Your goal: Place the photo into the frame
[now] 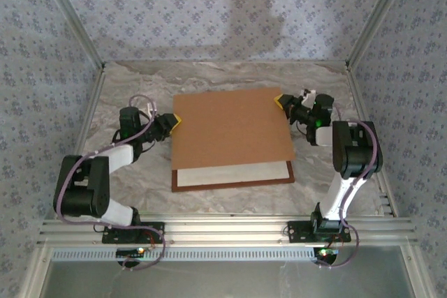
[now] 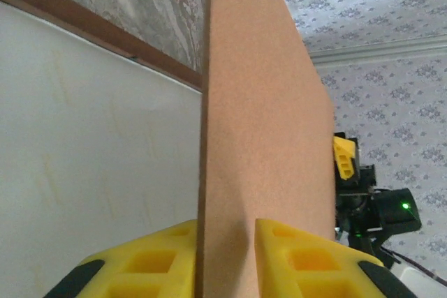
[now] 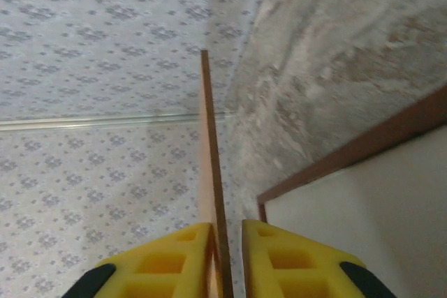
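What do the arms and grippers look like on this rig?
Left arm and right arm: white links, bulky black joint housings, purple-grey cables looped alongside. Left gripper and right gripper: yellow blocky fingers with rectangular cut-outs and black edging. Green light on the right wrist.

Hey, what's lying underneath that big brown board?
Under the brown board, at its near edge, a strip of white sheet shows inside the frame. The board covers the rest, so whether the photo lies there cannot be told.
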Available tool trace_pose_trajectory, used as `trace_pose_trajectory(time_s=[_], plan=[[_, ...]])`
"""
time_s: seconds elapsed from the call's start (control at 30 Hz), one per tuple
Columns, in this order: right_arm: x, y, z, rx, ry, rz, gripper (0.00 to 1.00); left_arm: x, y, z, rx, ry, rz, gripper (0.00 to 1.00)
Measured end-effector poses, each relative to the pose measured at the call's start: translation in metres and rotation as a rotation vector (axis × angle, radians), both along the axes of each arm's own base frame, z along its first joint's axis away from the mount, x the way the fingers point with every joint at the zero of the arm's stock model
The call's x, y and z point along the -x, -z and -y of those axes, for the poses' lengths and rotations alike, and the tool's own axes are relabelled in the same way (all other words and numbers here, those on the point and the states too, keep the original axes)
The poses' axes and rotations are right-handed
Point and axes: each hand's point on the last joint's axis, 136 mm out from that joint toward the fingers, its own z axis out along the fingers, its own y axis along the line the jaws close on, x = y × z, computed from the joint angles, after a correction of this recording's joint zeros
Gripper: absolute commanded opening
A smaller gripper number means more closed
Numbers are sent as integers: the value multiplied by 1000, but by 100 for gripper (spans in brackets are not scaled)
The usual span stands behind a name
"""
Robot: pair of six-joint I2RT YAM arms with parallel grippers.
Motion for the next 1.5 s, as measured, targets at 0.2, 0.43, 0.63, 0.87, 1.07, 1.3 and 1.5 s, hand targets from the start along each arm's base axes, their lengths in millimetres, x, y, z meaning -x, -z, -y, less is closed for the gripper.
trace_pose_trajectory(time_s=[0.2, 0.43, 0.63, 0.87, 1.07, 1.3, 1.5], plan=[[14, 39, -4, 37, -27, -81, 37, 19, 8, -1, 7, 8, -33, 0], [25, 65, -2, 105, -59, -141, 48, 24, 5, -1, 20, 2, -41, 0], [28, 67, 15, 201, -51, -155, 50, 27, 10, -3, 12, -7, -71, 0], [25, 48, 37, 321, -18, -121, 52, 22, 15, -4, -7, -7, -88, 0], [28, 41, 47, 403, -6, -102, 52, 16, 10, -3, -14, -5, -71, 0], [35, 51, 49, 444, -15, -136, 53, 12, 14, 1, -22, 0, -62, 0], [38, 56, 51, 465, -18, -150, 54, 10, 12, 7, -27, 1, -39, 0]])
